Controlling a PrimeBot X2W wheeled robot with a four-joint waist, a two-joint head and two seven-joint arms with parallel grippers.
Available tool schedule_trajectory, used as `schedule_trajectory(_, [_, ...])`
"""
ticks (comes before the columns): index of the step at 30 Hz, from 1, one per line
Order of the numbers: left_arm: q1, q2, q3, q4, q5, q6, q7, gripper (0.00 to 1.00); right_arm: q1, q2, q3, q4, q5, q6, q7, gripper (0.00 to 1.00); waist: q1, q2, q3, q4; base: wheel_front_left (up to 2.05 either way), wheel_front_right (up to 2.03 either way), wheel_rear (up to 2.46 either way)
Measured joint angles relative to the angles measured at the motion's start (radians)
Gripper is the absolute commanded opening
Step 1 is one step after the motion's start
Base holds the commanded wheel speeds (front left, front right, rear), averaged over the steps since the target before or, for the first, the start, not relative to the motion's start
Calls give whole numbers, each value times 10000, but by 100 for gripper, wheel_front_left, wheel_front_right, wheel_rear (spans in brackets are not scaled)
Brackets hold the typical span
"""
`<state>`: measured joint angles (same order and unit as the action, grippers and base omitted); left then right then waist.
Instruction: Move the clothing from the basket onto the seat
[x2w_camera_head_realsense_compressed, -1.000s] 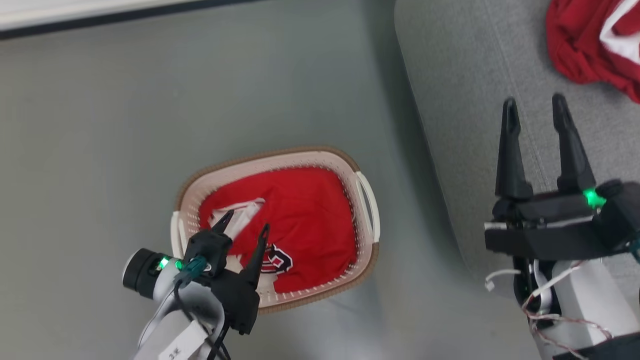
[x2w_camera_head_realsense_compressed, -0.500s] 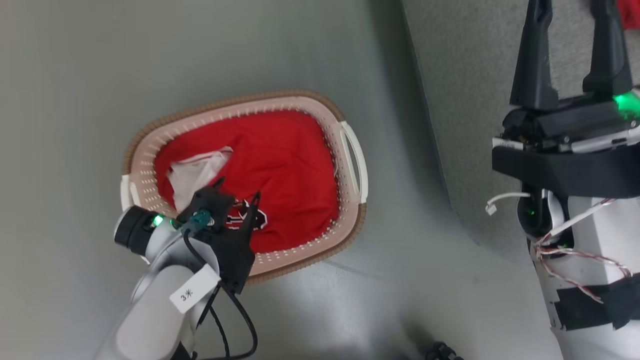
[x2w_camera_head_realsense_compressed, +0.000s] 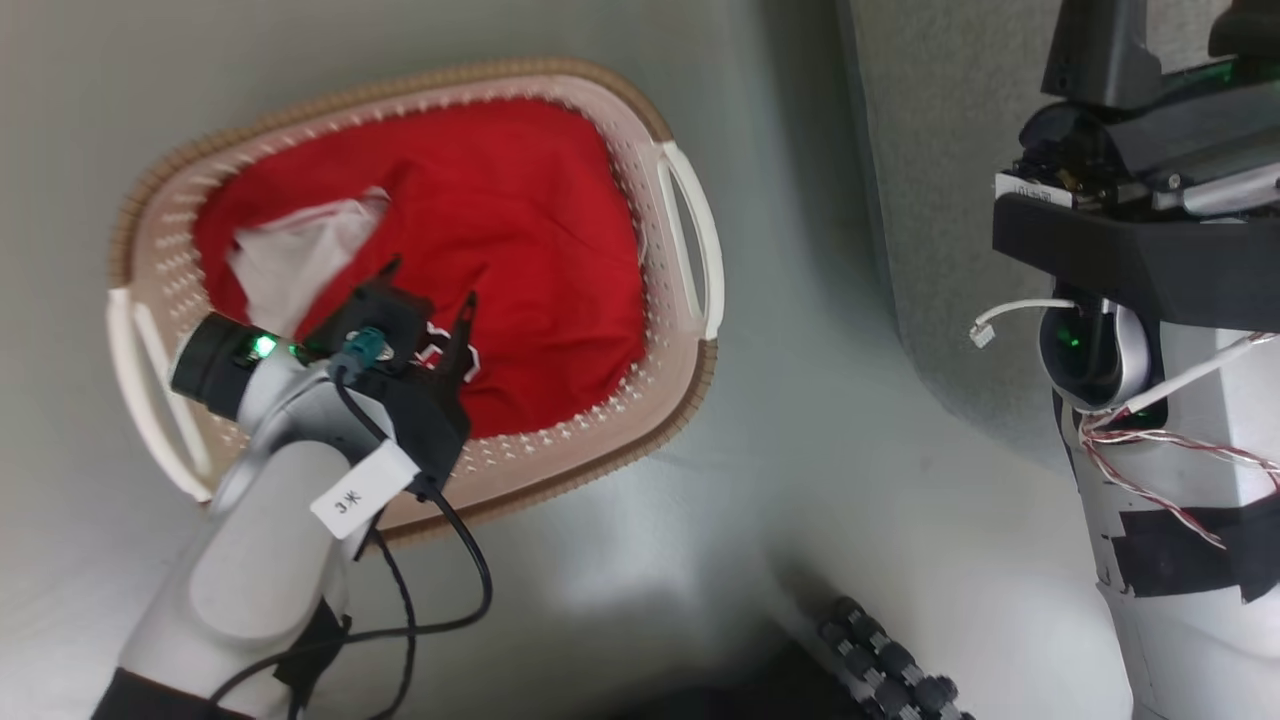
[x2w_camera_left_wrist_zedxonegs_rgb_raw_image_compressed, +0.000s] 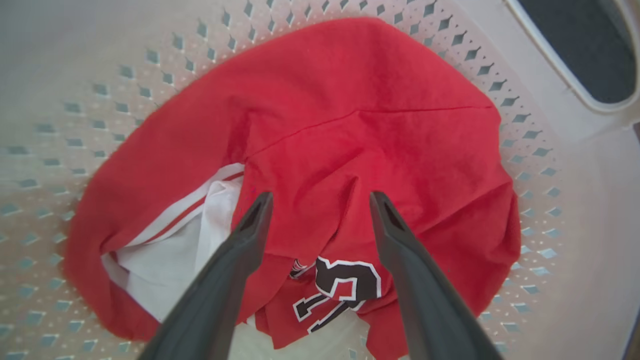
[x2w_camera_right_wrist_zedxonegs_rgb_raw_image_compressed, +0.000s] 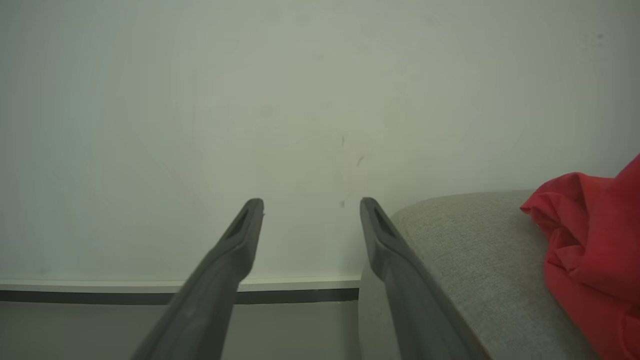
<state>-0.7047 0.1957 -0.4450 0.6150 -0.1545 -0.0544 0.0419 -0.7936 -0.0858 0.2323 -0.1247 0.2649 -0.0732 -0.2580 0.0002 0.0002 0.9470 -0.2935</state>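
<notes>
The cream basket (x2w_camera_head_realsense_compressed: 690, 390) with a brown rim stands on the floor and holds a red jersey (x2w_camera_head_realsense_compressed: 540, 200) with a white inner patch and navy-and-white lettering. My left gripper (x2w_camera_head_realsense_compressed: 428, 282) hangs open inside the basket, just above the jersey. In the left wrist view its fingers (x2w_camera_left_wrist_zedxonegs_rgb_raw_image_compressed: 321, 196) straddle a fold of the jersey (x2w_camera_left_wrist_zedxonegs_rgb_raw_image_compressed: 375, 125) above the lettering, with nothing pinched. My right gripper (x2w_camera_right_wrist_zedxonegs_rgb_raw_image_compressed: 311, 202) is open and empty, raised beside the light-grey sofa (x2w_camera_right_wrist_zedxonegs_rgb_raw_image_compressed: 475, 240). A second red garment (x2w_camera_right_wrist_zedxonegs_rgb_raw_image_compressed: 590, 250) lies on that sofa.
Grey floor surrounds the basket. The sofa's edge (x2w_camera_head_realsense_compressed: 950, 200) runs down the right of the head view, close to the basket's side handle (x2w_camera_head_realsense_compressed: 690, 230). My dark wheeled base (x2w_camera_head_realsense_compressed: 880, 660) shows at the bottom. A pale wall and baseboard (x2w_camera_right_wrist_zedxonegs_rgb_raw_image_compressed: 150, 290) stand beyond the right gripper.
The head camera has dipped closer, so the basket looks larger and higher. My left gripper has gone down into the basket over the jersey, still open. The right gripper's fingers have slid off the picture's top.
</notes>
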Motion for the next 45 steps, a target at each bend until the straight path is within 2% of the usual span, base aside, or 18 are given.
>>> schedule_trajectory(5, [-245, 180, 10, 401, 199, -73, -86, 100, -205, 48, 15, 84, 75, 29, 0, 100, 0, 0, 528, -277, 0, 0, 0])
schedule_trajectory(14, [-553, 157, -42, 991, 286, -75, -276, 100, -250, 109, 63, 297, 75, 29, 0, 100, -1, 0, 897, -696, 0, 0, 0])
schedule_trajectory(26, [-1115, 318, -81, 1939, 451, -56, -384, 100, -251, 203, 182, 311, 77, 29, 0, 100, -2, -2, 929, -927, 0, 0, 0])
schedule_trajectory(40, [-1543, 226, -322, 3016, 777, 105, -351, 100, -134, 236, 236, 311, 86, 29, 0, 100, -2, -2, 839, -1117, 0, 0, 0])
schedule_trajectory(41, [-1559, 199, -349, 3091, 834, 115, -349, 96, -128, 236, 236, 307, 86, 29, 0, 100, -2, -2, 831, -1127, 0, 0, 0])
schedule_trajectory(43, [-1576, 151, -401, 3214, 874, 128, -349, 58, -114, 236, 234, 305, 86, 29, 0, 100, -2, -2, 820, -1142, 0, 0, 0])
schedule_trajectory(44, [-1591, 134, -422, 3271, 874, 174, -347, 29, -106, 240, 234, 307, 86, 29, 0, 100, -1, -2, 816, -1146, 0, 0, 0])
schedule_trajectory(45, [-1623, 115, -441, 3363, 882, 194, -345, 20, -102, 240, 234, 307, 86, 29, 0, 100, -2, -2, 812, -1150, 0, 0, 0])
